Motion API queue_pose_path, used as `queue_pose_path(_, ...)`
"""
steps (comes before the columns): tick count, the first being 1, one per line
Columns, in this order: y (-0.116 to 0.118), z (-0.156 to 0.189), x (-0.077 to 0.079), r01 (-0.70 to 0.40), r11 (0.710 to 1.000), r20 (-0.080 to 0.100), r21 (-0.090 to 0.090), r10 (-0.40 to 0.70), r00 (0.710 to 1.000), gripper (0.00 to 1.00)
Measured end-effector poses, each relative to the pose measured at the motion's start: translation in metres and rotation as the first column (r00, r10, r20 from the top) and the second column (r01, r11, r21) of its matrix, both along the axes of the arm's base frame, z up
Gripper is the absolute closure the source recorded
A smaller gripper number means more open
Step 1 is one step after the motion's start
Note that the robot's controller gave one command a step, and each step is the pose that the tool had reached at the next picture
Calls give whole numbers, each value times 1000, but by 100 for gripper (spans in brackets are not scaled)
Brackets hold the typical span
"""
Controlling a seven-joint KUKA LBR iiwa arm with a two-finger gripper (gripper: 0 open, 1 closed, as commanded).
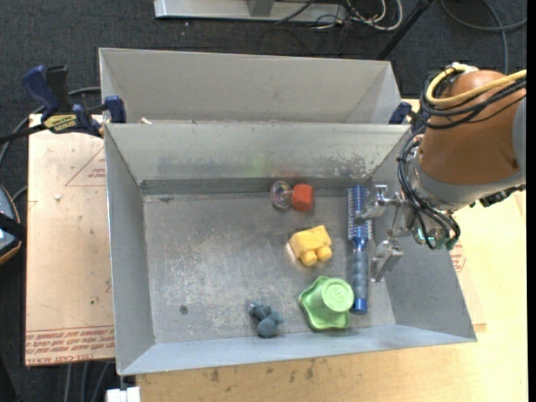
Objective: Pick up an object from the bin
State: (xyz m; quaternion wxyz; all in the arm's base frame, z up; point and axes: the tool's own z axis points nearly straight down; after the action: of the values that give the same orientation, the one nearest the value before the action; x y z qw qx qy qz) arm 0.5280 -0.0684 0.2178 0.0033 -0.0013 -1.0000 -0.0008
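Observation:
My gripper (380, 229) hangs at the right side of the bin under the orange cover, its two metal fingers apart and nothing between them. Just left of it lies a long blue stick-like thing (358, 243), stretched along the bin's right part from back to front. At that stick's front end sits a green round cap-shaped thing (327, 303). A yellow toy block (310, 245) lies left of the stick, near the bin's middle.
At the back wall an orange-red cube (303, 197) rests beside a small clear ring-like piece (280, 193). A small grey-blue lump (265, 318) lies near the front wall. The arm reaches in over the right rim.

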Motion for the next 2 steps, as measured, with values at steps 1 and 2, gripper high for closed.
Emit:
queue_pose_path(1,-32,-102,50,78,997,3,0,-78,997,0)
queue_pose_path(2,-56,-136,86,58,998,6,4,-58,998,0)
